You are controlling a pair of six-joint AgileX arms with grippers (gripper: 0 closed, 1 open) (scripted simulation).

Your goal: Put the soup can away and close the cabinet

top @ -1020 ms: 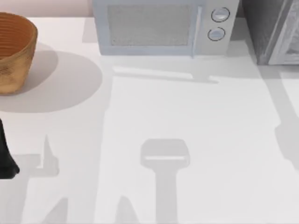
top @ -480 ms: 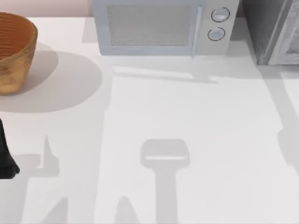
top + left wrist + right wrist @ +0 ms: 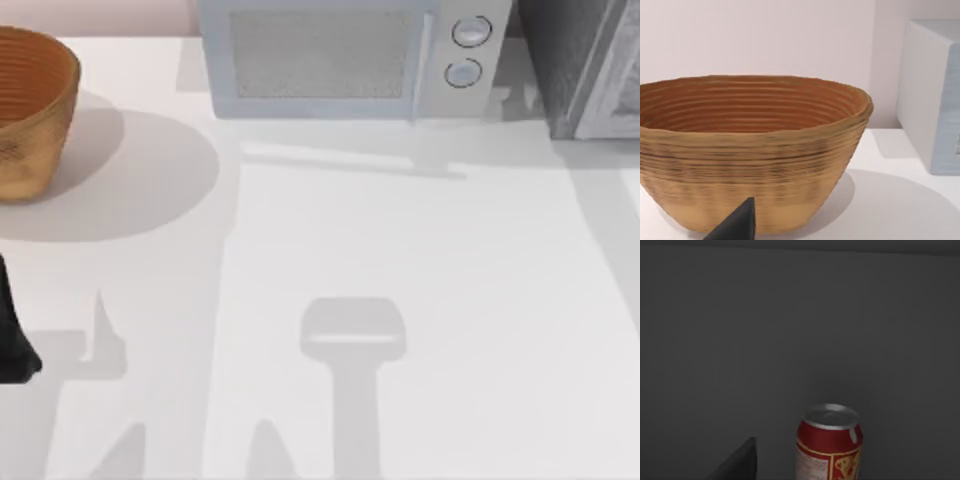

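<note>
The soup can (image 3: pixel 830 442) is red with a silver top and a yellow label patch. It stands upright in the right wrist view against a plain dark grey surface. One dark fingertip (image 3: pixel 742 462) of my right gripper shows just beside the can, and contact between them cannot be made out. The cabinet (image 3: pixel 585 65) is a dark grey speckled box with a pale framed door panel, at the table's far right corner. My left arm (image 3: pixel 12 340) is parked at the left edge, with one fingertip (image 3: pixel 740 225) showing in front of the basket.
A woven basket (image 3: pixel 30 110) sits at the far left. A light grey microwave (image 3: pixel 350 60) with two round knobs stands at the back centre, just left of the cabinet. The white table (image 3: pixel 400 250) spreads out in front of them.
The arm shadow at the table's right edge has shifted and changed shape. A small shadow has appeared between the microwave and the cabinet. The left arm has not moved.
</note>
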